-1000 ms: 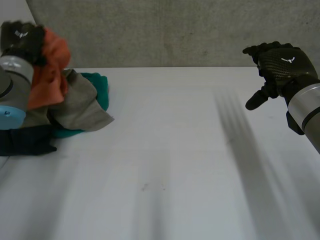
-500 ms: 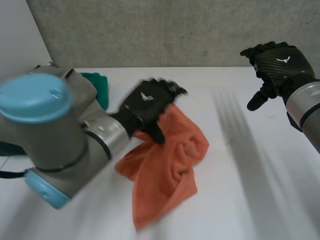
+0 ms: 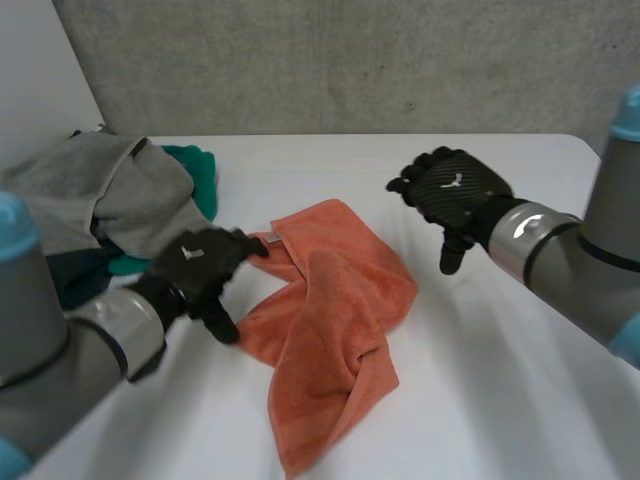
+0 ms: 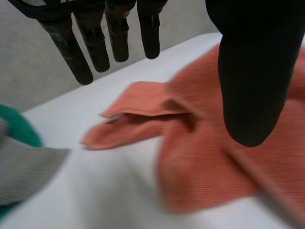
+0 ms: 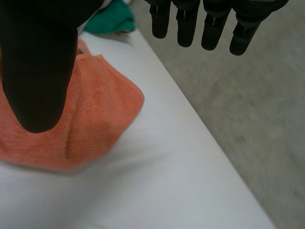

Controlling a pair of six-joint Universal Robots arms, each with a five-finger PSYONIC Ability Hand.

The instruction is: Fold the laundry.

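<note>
An orange cloth (image 3: 335,325) lies crumpled on the white table (image 3: 500,400) near its middle, one corner folded over (image 4: 143,98). My left hand (image 3: 200,270) hovers just beside the cloth's near-left edge, fingers (image 4: 95,43) straight and thumb (image 4: 250,76) apart, holding nothing. My right hand (image 3: 455,195) hangs above the table by the cloth's far-right side, open, with its fingers (image 5: 209,24) and thumb spread over the bare table.
A pile of laundry sits at the table's far left: a grey cloth (image 3: 110,190) on top, a teal one (image 3: 200,170) behind it, a dark one (image 3: 70,275) below. The teal cloth (image 5: 112,16) also lies beyond the orange one.
My left hand carried the orange cloth from the pile to the middle of the table, let it go and drew back left. My right hand moved in towards the cloth.
</note>
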